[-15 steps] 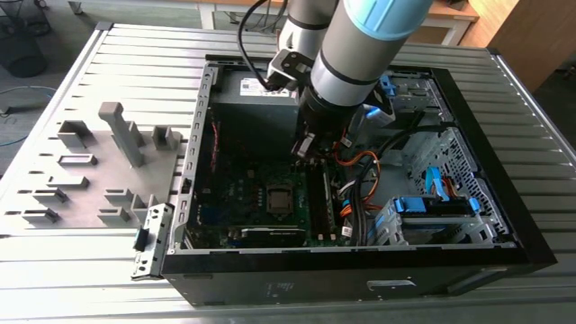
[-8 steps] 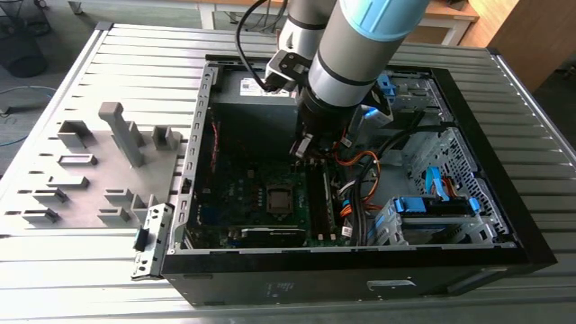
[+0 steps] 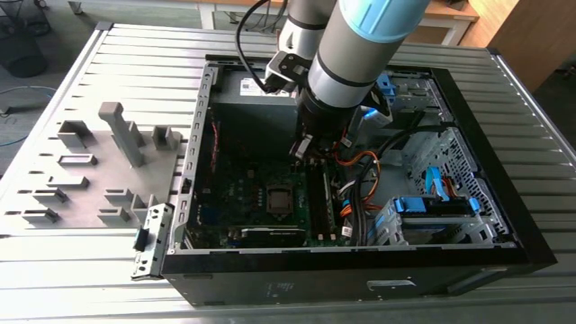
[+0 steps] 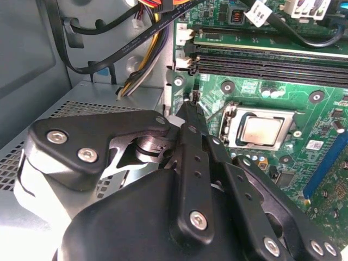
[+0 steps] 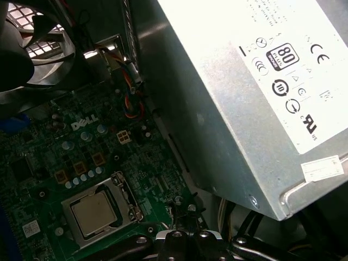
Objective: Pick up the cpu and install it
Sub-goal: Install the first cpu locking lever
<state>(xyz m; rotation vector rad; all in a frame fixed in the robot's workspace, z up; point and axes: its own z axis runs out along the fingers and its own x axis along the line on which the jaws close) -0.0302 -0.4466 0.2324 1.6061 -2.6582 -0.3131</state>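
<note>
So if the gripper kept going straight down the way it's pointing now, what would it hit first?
Most likely the bare green motherboard beside the socket, not the cpu itself. In the second wrist view the gripper points just off the socket frame's corner, with the cpu already seated to one side. Depth is unclear, so this is a judgement.

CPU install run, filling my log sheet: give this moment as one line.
cpu: in motherboard socket | gripper: inside case, near socket, holding nothing visible | fingers: together

I see a white label [image 5: 288, 60] of black round marks and symbols on the silvery metal power-supply box [image 5: 217, 125], with a small white sticker [image 5: 323, 167] near its corner. White lettering [image 5: 84, 124] stands on the green circuit board [image 5: 49, 163].
</note>
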